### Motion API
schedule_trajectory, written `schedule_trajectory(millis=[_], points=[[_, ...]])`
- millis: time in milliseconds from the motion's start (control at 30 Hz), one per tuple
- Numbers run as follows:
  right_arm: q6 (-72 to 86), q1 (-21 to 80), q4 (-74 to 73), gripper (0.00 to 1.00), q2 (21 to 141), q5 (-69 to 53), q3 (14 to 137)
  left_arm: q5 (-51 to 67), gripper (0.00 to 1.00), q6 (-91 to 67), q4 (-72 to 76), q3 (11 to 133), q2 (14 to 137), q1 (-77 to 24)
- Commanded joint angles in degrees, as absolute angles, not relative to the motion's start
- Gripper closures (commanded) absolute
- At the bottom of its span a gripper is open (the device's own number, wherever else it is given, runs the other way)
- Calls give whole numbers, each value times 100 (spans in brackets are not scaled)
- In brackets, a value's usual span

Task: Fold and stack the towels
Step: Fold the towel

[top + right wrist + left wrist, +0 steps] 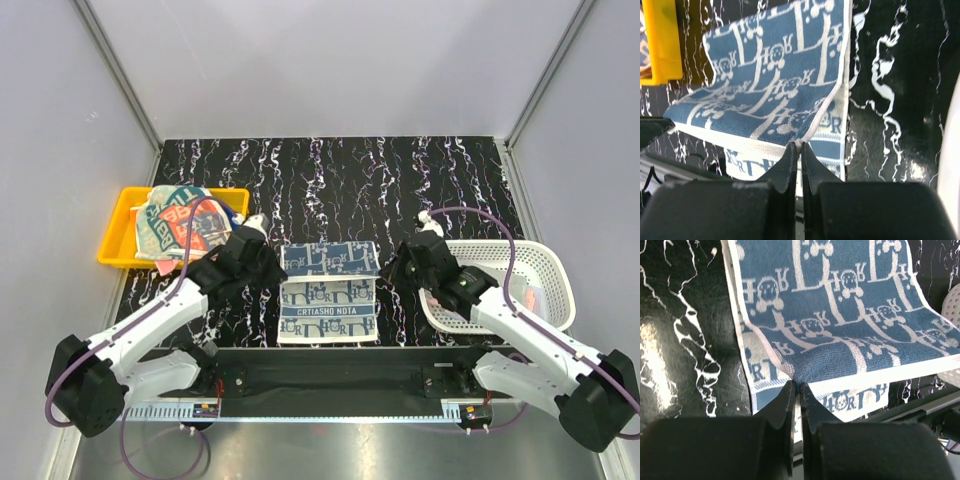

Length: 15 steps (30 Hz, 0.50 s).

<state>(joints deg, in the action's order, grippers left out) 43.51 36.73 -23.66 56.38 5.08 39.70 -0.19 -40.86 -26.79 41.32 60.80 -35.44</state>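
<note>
Top external: towel (pixel 328 292) lengthwise near-to-far

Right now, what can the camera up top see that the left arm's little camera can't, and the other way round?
Only the top camera shows the yellow tray with its heap of towels, and the right gripper at the printed towel's right edge. Only the left wrist camera shows, close up, the left gripper shut on that towel's lifted edge. Both show the printed towel, the black table and the white basket.
</note>
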Motion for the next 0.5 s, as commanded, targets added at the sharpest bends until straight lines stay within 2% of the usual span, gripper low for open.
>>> schedule_trajectory(millis=[0, 467], points=[[4491, 3832, -2786, 100, 5397, 879, 3850, -562, 100, -4113, -3199, 4026, 5775, -3533], [4904, 4263, -3243, 100, 4861, 879, 3454, -422, 100, -4289, -3419, 3709, 5362, -3770]])
